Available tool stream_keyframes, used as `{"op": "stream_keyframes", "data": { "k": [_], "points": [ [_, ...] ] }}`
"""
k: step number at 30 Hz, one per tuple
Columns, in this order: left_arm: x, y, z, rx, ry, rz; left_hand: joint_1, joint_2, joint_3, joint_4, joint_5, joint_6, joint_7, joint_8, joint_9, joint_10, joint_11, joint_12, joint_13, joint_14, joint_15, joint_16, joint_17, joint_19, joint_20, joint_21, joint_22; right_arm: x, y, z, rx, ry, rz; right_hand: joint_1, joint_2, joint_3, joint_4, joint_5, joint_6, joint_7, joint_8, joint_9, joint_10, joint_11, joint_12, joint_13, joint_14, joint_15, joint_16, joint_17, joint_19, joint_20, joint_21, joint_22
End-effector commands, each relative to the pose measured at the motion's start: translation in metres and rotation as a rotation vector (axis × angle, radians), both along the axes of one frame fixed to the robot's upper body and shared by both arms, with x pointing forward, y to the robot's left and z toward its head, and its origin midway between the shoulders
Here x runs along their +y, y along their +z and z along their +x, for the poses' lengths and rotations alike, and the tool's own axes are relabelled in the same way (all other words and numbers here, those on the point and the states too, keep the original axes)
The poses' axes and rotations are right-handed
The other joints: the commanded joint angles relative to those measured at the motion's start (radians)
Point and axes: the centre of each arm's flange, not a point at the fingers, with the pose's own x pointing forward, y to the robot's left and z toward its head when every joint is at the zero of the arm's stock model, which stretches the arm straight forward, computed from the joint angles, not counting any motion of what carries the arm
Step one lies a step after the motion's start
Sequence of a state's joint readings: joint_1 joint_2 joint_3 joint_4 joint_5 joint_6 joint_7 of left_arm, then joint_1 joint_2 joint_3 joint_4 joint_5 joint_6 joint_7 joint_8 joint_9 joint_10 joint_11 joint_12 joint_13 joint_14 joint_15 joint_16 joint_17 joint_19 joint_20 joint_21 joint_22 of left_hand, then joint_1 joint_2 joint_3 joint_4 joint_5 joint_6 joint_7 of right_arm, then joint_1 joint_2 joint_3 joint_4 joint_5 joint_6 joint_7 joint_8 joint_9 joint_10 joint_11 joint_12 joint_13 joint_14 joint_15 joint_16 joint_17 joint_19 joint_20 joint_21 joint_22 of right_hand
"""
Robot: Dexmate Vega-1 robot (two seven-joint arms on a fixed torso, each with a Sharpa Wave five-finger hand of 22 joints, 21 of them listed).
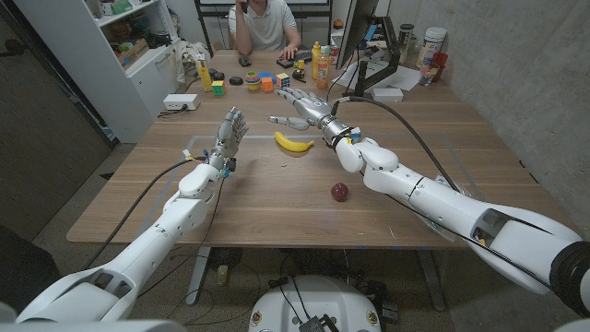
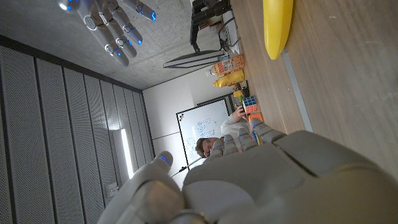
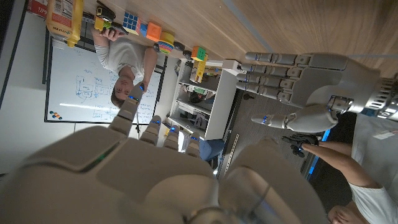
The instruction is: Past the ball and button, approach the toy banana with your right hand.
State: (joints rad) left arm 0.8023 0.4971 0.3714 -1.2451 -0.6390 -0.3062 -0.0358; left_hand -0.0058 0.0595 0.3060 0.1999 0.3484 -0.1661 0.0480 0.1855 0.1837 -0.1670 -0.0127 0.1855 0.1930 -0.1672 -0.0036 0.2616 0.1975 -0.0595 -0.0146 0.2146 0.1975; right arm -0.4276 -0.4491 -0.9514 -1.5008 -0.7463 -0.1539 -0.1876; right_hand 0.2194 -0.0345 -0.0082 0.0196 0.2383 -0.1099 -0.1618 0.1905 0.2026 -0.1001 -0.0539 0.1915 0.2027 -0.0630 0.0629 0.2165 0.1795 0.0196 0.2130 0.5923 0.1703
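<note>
In the middle of the frame a yellow toy banana (image 1: 294, 142) lies on the wooden table (image 1: 277, 198). The right hand (image 1: 302, 107) hovers well above it, fingers open. Left of it the left hand (image 1: 230, 129) stands up, open. A dark red ball (image 1: 340, 192) sits lower right.

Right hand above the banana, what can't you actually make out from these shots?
- Head view: exactly how high the right hand is above the toy banana; from above the gap cannot be judged.
- Head view: the button is too small to pick out; only the dark red ball is clear.
- Left wrist view: the banana is cut off by the picture's edge.
- Right wrist view: the banana is out of the picture.
</note>
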Motion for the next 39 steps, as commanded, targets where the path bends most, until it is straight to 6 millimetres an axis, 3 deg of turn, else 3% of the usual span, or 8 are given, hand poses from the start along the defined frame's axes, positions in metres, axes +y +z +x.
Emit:
{"op": "stream_keyframes", "data": {
  "k": [1, 39],
  "points": [
    [0.003, 0.0, 0.0, -0.005, 0.005, -0.004, 0.0, 0.128, -0.001, -0.002, 0.01, -0.088, -0.001, 0.006, 0.004, -0.084, -0.002, 0.007, 0.004, -0.126, 0.004, 0.005, 0.002, 0.003, -0.002, 0.004, 0.006, 0.013, 0.001, 0.024, 0.076, -0.117, -0.093, -0.001, 0.002, -0.01, 0.006, -0.003, -0.01, 0.039, 0.001, 0.005, -0.026, 0.023, -0.003, 0.004, -0.012, 0.008, -0.005, 0.001, 0.019, 0.003, -0.011, 0.002],
    [0.001, 0.002, -0.004, -0.004, 0.019, -0.007, 0.0, 0.127, -0.005, -0.002, 0.012, -0.089, 0.0, 0.006, 0.004, -0.085, -0.001, 0.007, 0.004, -0.127, 0.006, 0.005, 0.002, 0.002, -0.001, 0.004, 0.006, 0.013, -0.034, 0.079, 0.175, -0.263, -0.242, 0.027, 0.028, -0.002, -0.002, 0.001, 0.006, 0.036, 0.014, 0.005, 0.0, 0.021, 0.012, 0.005, 0.009, 0.0, -0.001, 0.001, 0.057, 0.003, -0.034, 0.002]
  ]
}}
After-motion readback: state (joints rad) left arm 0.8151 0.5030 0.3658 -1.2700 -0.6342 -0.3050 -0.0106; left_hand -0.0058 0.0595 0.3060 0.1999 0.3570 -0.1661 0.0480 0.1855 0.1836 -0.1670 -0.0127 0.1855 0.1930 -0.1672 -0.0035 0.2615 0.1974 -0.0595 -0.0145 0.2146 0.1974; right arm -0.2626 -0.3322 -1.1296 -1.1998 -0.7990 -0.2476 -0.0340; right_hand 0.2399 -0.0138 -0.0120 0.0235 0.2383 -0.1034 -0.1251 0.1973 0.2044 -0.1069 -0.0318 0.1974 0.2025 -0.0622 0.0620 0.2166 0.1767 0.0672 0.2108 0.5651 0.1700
